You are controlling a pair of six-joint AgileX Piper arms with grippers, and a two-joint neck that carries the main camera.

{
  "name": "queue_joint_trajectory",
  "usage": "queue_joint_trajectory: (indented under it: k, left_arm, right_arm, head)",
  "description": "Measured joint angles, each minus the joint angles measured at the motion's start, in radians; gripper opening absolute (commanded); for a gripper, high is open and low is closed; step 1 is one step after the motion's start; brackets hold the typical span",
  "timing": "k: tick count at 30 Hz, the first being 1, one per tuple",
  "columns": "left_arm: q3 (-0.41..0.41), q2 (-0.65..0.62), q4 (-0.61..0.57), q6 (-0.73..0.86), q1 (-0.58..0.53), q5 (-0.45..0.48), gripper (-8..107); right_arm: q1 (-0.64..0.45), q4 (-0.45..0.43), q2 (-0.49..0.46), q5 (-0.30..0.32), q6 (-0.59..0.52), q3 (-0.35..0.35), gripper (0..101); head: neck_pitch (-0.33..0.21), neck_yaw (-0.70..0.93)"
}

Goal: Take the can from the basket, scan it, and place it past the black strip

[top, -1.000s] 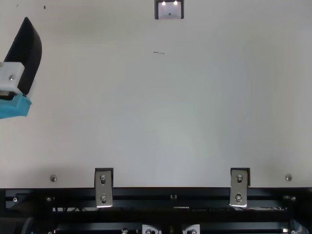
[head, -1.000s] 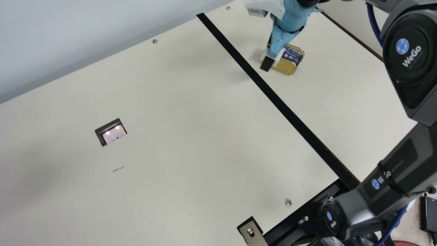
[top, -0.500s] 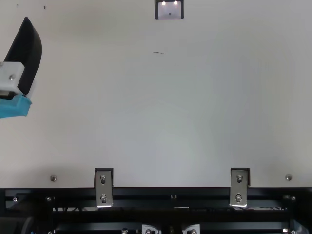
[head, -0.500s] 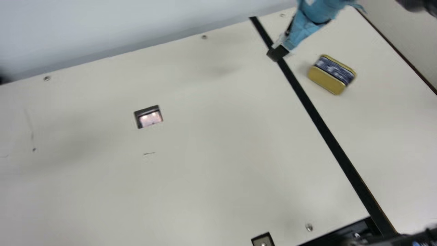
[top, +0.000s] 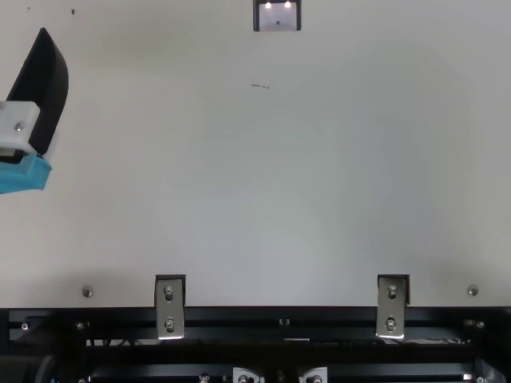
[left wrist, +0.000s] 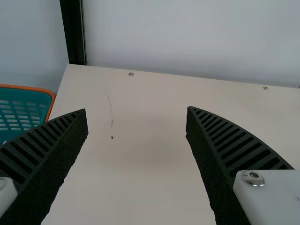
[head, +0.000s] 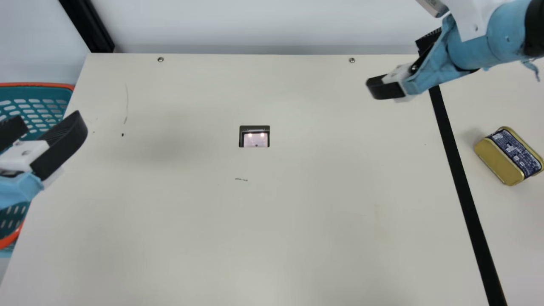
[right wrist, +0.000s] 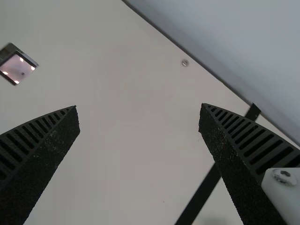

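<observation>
Find can (head: 499, 160) resting on table (head: 297, 238) past black strip (head: 462, 182), touching neither gripper. See right gripper (right wrist: 138, 112) spread, pinching nothing, hanging near strip on side of scanner (head: 256, 138); left gripper (left wrist: 137, 112) likewise spread and empty, near basket (head: 42, 84). Looks like end of placing; cannot tell about scan. Next, probably needs only right arm drawn back, without brushing can.

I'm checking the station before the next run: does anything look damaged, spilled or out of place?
Nothing major. The gold, blue-labelled metal can lies past the flat black strip, as wanted. Small oddities: a ragged light-blue strand dangles behind the right gripper, and a thin dark mark, perhaps a scratch, blemishes the cream table's middle.
</observation>
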Motion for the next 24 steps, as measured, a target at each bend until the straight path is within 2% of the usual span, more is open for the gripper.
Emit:
queue_joint_trajectory:
  k: [5,17,21,24]
  left_arm:
    - [0.000,0.000,0.000,0.000,0.000,0.000,90]
    - [0.000,0.000,0.000,0.000,0.000,0.000,90]
    - [0.000,0.000,0.000,0.000,0.000,0.000,90]
    - [0.000,0.000,0.000,0.000,0.000,0.000,90]
  right_arm:
    - [0.026,0.040,-0.011,-0.016,-0.014,0.016,101]
    - [0.033,0.026,-0.022,-0.026,0.004,0.018,101]
    - [0.029,0.036,-0.068,-0.066,-0.023,0.062,101]
    - [0.021,0.053,-0.120,-0.105,-0.056,0.127,101]
  head:
    - [0.000,0.000]
    - [0.000,0.000]
    - [0.000,0.000]
    - [0.000,0.000]
